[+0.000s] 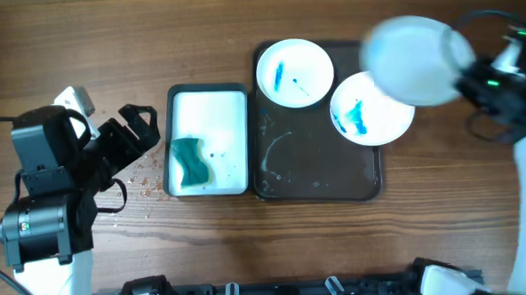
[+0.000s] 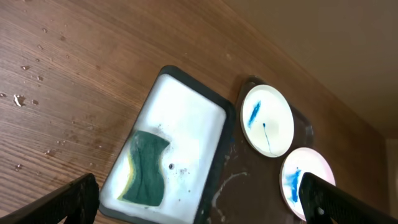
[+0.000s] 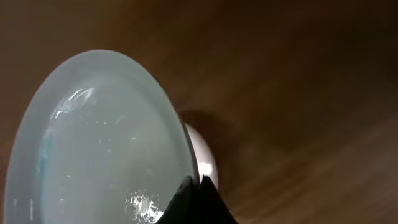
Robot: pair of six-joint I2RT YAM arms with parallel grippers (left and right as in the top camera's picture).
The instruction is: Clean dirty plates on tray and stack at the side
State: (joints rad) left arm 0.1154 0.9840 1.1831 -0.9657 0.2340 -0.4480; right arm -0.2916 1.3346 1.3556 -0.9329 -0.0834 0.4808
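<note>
One plate [image 1: 410, 59] is pinched at the rim by the right gripper [image 1: 464, 67]; left gripper [image 1: 138, 126] is held spread wide, empty.

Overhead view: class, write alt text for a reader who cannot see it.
The right hand holds a blurred white plate lifted near the upper right corner of the dark tray. Two blue-smeared plates lie on that tray. Left of it are a white tray with a green sponge and the open left hand.

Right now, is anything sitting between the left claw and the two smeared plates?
Yes: the white tray holding the green sponge lies between the left gripper and the smeared plates on the brown tray.
</note>
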